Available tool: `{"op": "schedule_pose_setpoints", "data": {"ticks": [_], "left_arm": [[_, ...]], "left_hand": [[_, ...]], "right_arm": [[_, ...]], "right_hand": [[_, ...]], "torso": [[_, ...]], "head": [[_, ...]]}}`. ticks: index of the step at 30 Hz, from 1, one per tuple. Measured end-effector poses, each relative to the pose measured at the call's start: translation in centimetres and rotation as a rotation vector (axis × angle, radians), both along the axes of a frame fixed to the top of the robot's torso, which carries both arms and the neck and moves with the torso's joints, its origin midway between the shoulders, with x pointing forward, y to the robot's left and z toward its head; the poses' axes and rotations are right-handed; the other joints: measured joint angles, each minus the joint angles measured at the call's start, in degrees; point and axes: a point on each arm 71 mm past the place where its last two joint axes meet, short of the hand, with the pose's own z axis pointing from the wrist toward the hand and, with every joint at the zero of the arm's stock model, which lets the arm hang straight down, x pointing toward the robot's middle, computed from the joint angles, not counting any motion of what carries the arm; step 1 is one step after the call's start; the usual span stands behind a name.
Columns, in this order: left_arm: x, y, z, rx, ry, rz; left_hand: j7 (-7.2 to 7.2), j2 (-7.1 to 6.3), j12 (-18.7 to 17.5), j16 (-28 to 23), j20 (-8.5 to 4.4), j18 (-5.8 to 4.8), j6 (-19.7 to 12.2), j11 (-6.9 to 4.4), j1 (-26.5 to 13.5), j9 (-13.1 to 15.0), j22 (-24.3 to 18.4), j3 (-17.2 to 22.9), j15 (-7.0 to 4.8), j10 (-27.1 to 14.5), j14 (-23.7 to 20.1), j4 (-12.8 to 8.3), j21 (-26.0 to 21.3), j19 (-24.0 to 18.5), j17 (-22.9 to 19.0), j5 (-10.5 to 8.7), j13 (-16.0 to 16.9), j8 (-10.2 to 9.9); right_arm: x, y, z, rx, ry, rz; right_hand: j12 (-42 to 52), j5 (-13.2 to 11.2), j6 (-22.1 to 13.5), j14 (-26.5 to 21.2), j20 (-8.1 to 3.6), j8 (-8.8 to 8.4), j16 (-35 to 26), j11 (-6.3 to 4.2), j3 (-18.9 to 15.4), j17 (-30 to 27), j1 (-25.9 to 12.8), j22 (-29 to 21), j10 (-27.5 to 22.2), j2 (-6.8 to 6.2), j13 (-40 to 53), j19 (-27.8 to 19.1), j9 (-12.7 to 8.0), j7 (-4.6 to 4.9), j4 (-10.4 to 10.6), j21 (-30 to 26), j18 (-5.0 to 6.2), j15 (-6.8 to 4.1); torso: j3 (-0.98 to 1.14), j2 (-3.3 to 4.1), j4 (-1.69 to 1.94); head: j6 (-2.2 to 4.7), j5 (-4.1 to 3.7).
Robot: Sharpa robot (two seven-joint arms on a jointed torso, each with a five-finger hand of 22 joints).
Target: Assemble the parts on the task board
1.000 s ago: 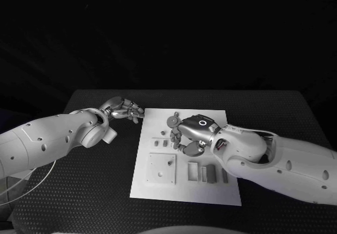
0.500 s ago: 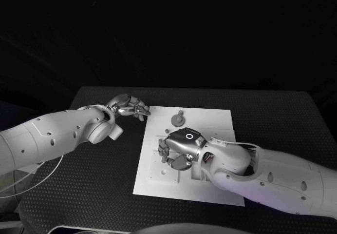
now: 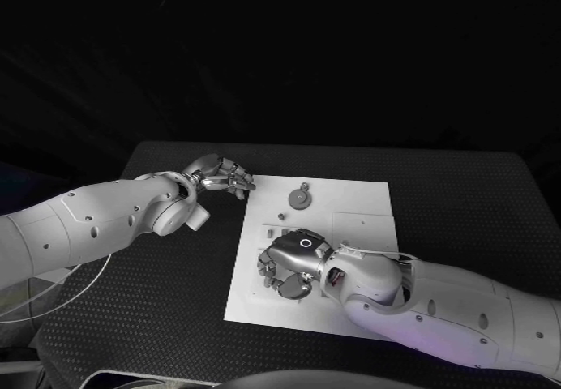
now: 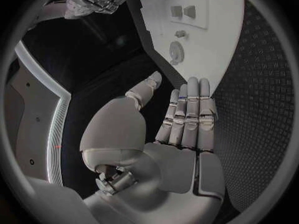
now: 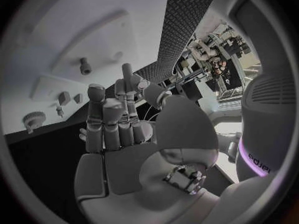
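The black counter carries the white task board at its middle, a flat plate with shallow recesses. The right hand hovers over the board's near left part, fingers apart, grasping nothing. The left hand rests released just off the board's far left corner. A round gear-like part lies at the far end, near the left hand. No writing is legible.

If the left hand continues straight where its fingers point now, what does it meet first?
Probably the task board: the left hand points its fingers toward the board's far end, roughly at the round gear-like part, though depth is unclear.
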Motion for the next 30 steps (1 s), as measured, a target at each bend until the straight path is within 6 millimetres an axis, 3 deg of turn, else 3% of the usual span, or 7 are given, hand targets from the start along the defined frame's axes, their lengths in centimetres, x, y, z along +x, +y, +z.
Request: {"op": "schedule_pose_setpoints", "data": {"ticks": [30], "left_arm": [[-0.05, 0.14, -0.01, 0.001, 0.003, 0.001]], "left_hand": [[0.00, 0.00, 0.0, 0.0, 0.00, 0.00, 0.0, 0.00, 0.0, 0.0, 0.0, 0.0, 0.00, 0.0, 0.0, 0.0, 0.0, 0.0, 0.2, 0.00, -0.1, 0.0]], "right_arm": [[0.25, -0.50, -0.54, -0.050, -0.024, 0.005]], "right_hand": [[-0.1, -0.1, -0.1, 0.0, -0.03, -0.06, 0.0, -0.18, 0.1, 0.0, 0.1, 0.0, 0.2, 0.07, 0.1, 0.2, 0.0, 0.10, -0.2, 0.0, -0.01, 0.00]], "torso": [[0.04, -0.01, -0.07]], "head": [[-0.13, 0.40]]}}
